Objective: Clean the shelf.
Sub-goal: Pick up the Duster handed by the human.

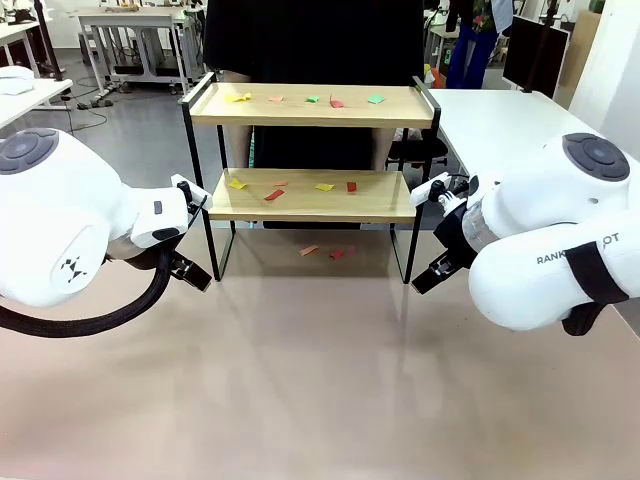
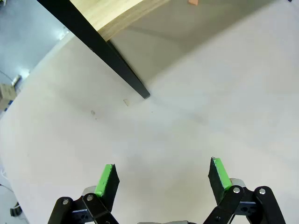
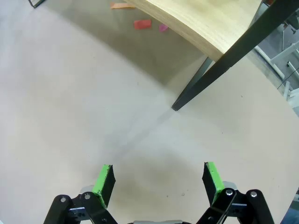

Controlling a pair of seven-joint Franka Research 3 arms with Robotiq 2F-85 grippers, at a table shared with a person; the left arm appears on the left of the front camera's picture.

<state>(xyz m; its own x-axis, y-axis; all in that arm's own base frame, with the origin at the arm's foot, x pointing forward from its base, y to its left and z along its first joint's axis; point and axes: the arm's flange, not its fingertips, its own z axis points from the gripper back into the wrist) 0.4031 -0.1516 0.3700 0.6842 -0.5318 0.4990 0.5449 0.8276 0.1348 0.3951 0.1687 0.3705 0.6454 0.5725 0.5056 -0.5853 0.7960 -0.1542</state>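
Left gripper point(image 2: 163, 170), black with green pads, gapes empty. The two-tier shelf point(image 1: 310, 212), thin black metal frame and pale wooden boards, stands far-centre on the smooth beige tabletop point(image 1: 320, 380), flecked with coloured paper scraps point(image 1: 376, 99). Right gripper point(image 3: 156, 171) gapes empty too.

Robotics lab (white desks point(image 1: 500, 120))

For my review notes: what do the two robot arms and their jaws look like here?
The left arm and right arm are bulky glossy white shells with dark grey round joint caps. A black ribbed cable hose loops under the left; the right carries a black strap and partly hidden black lettering. Their jaws are black linkages tipped with bright green pads.
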